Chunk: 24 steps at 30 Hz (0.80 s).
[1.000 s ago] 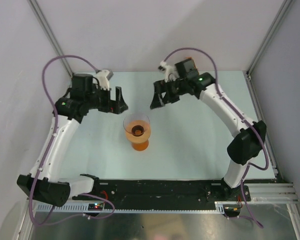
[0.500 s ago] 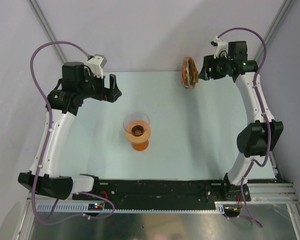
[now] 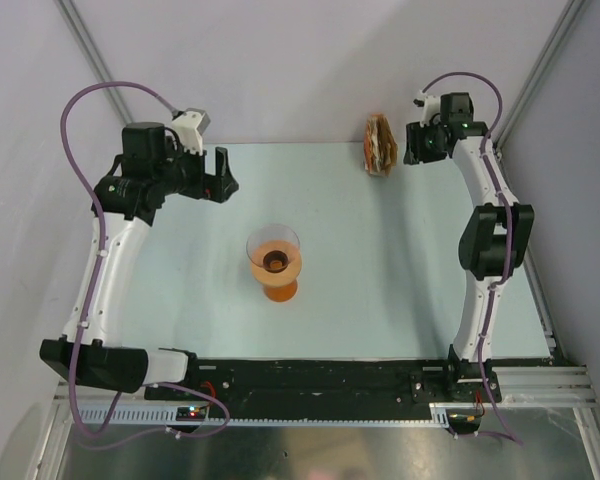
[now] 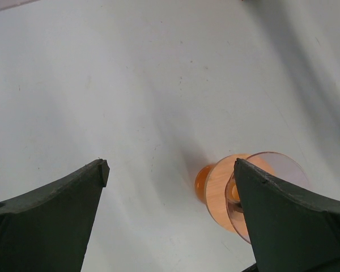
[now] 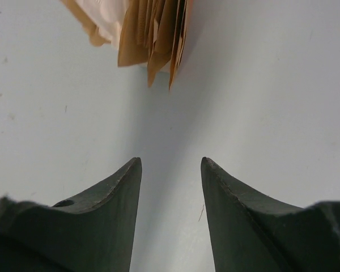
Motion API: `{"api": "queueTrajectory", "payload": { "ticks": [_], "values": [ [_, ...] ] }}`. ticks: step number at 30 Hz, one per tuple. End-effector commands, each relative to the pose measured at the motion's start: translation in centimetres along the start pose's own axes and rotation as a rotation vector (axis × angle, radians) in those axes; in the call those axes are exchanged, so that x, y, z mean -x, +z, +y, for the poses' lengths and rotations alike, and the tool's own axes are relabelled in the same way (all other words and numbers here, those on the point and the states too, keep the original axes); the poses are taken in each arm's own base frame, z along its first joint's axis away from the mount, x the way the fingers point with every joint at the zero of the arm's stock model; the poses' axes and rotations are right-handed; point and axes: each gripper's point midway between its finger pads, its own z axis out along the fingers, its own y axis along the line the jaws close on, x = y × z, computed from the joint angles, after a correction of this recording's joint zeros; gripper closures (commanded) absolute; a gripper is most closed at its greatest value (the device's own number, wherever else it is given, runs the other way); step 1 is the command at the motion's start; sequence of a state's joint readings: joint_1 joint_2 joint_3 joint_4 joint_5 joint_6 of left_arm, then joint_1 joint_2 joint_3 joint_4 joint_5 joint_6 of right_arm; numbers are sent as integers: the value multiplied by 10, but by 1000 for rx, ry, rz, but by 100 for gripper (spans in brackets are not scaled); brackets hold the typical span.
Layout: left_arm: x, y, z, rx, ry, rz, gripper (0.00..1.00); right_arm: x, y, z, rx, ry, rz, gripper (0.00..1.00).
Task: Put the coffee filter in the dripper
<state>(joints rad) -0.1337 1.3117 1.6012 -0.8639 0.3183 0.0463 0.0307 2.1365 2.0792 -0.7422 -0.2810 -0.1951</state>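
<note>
The dripper point(image 3: 274, 255), a peach translucent cone with a dark centre hole, sits on an orange beaker point(image 3: 279, 290) mid-table. In the left wrist view the dripper point(image 4: 286, 169) shows partly behind my right-hand finger. My left gripper point(image 3: 223, 178) point(image 4: 171, 164) hangs open and empty, up and to the left of the dripper. My right gripper point(image 3: 407, 150) point(image 5: 171, 161) is at the back right, its jaws partly apart with nothing between them, pointing at an upright bundle of brown-and-orange papers point(image 3: 380, 145) point(image 5: 153, 34) a short way ahead. A single coffee filter on its own is out of view.
The back wall stands right behind the paper bundle and my right gripper. A metal frame post point(image 3: 525, 95) runs up at the back right. The black base rail point(image 3: 320, 380) lies along the near edge.
My right arm has swung from the middle back to the back right corner, uncovering the paper bundle, and its jaws have narrowed. My left arm has drawn back to the left.
</note>
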Motion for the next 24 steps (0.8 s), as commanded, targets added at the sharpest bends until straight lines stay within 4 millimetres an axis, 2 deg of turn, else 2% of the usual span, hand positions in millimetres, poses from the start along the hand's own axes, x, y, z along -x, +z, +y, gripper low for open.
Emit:
{"api": "queueTrajectory", "payload": {
  "ticks": [1,8,14,21,24],
  "values": [
    [14,-5,6,13,29,-36,0,36,12,-11,-21,-40,-109,50],
    [7,-4,14,37,15,-13,0,29,50,-3,14,-42,-100,53],
    [6,-5,23,59,8,-8,0,22,73,0,13,-48,-89,56],
    [6,-3,27,60,-3,0,0,18,89,-1,-5,-54,-85,60],
    [6,-2,29,62,-6,3,0,18,92,-2,-13,-53,-88,65]
  ]
}}
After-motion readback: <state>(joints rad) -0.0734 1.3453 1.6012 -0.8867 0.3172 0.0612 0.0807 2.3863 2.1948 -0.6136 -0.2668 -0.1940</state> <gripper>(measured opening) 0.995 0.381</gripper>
